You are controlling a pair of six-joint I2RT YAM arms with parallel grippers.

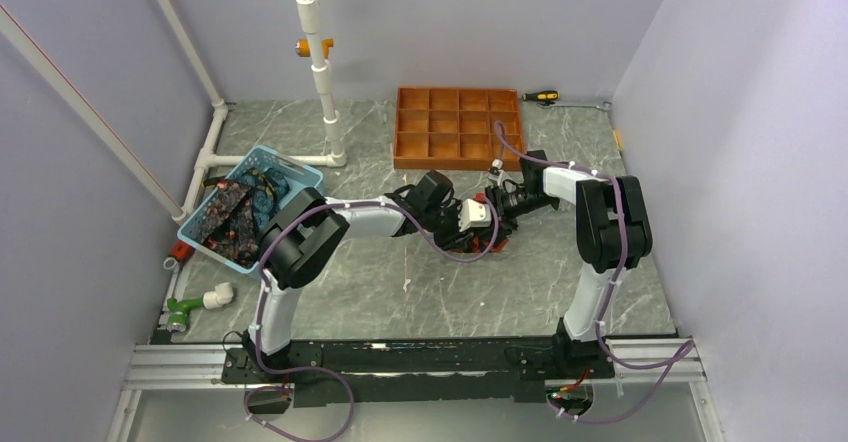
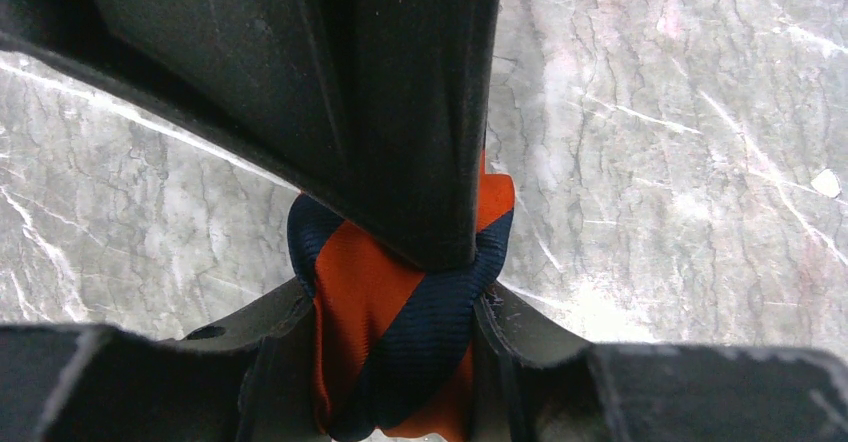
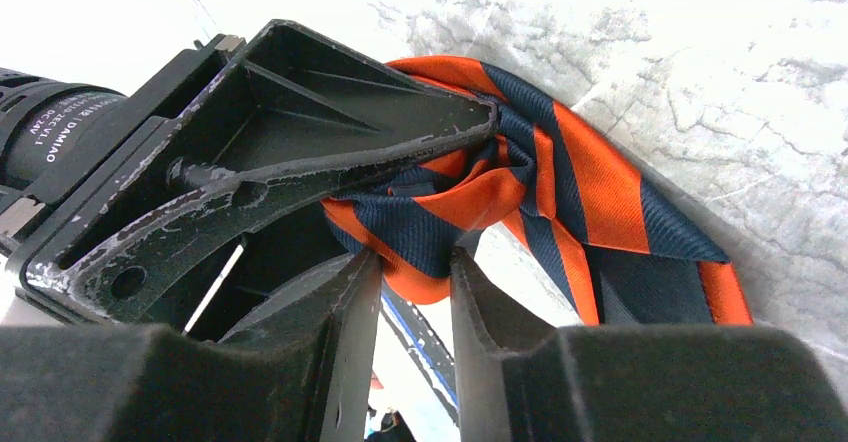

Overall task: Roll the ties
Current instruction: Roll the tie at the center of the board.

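A tie striped in orange and dark navy [image 3: 590,172] lies partly rolled on the marble table, between the two arms in the middle of the top view [image 1: 495,245]. My left gripper [image 2: 395,312] is shut on the rolled part of the tie [image 2: 420,337], which fills the gap between its fingers. My right gripper [image 3: 415,262] comes in from the opposite side, and its fingertips pinch a fold of the same roll. The tie's loose tail spreads flat to the right in the right wrist view. Both grippers meet tip to tip [image 1: 472,217].
A blue basket [image 1: 300,170] at the left holds more dark patterned ties [image 1: 225,217]. An orange-brown gridded tray [image 1: 458,127] sits behind the grippers, with a screwdriver [image 1: 540,95] beyond it. White pipes [image 1: 325,92] stand at the back left, and pipe fittings [image 1: 200,302] lie near the left edge.
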